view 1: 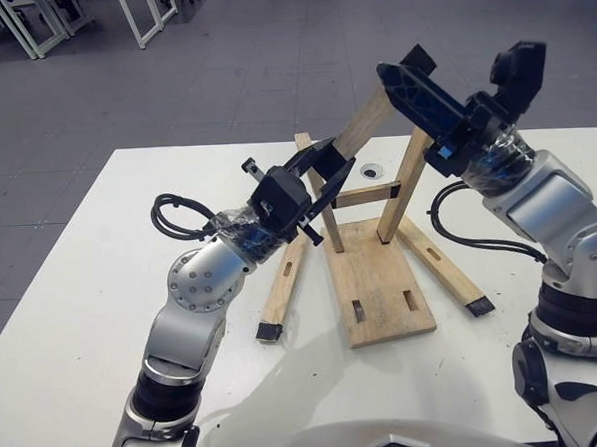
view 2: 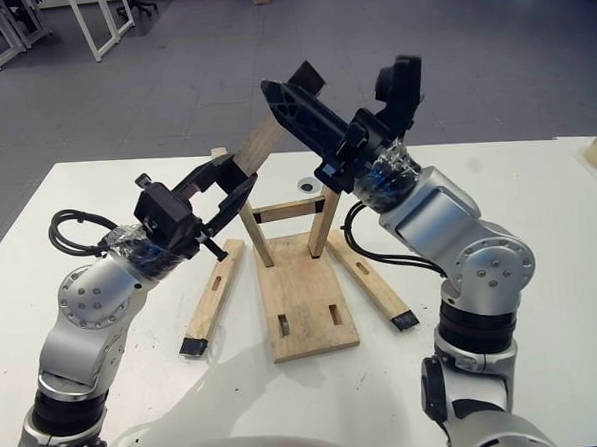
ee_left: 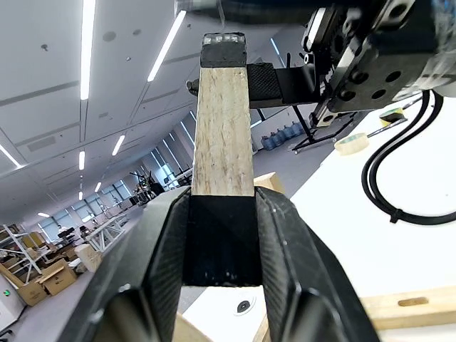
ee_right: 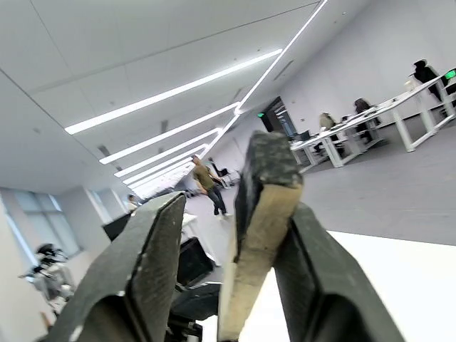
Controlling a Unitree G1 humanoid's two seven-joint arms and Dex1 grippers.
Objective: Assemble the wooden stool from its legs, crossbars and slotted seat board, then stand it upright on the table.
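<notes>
Counted on one white table (view 1: 102,294): one seat board (view 1: 377,279) at centre, with two open slots (view 1: 358,310).

Four long legs:
- flat leg at left (view 1: 284,279)
- flat leg at right (view 1: 441,261)
- standing leg at left (view 1: 329,230)
- standing leg at right (view 1: 402,193)

Two short crossbars, one raised, upper centre. Two grippers: left gripper (view 1: 333,164), right gripper (view 1: 403,70).

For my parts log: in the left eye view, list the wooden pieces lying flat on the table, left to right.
Left to right: loose slotted leg → seat board → second loose leg.
</notes>
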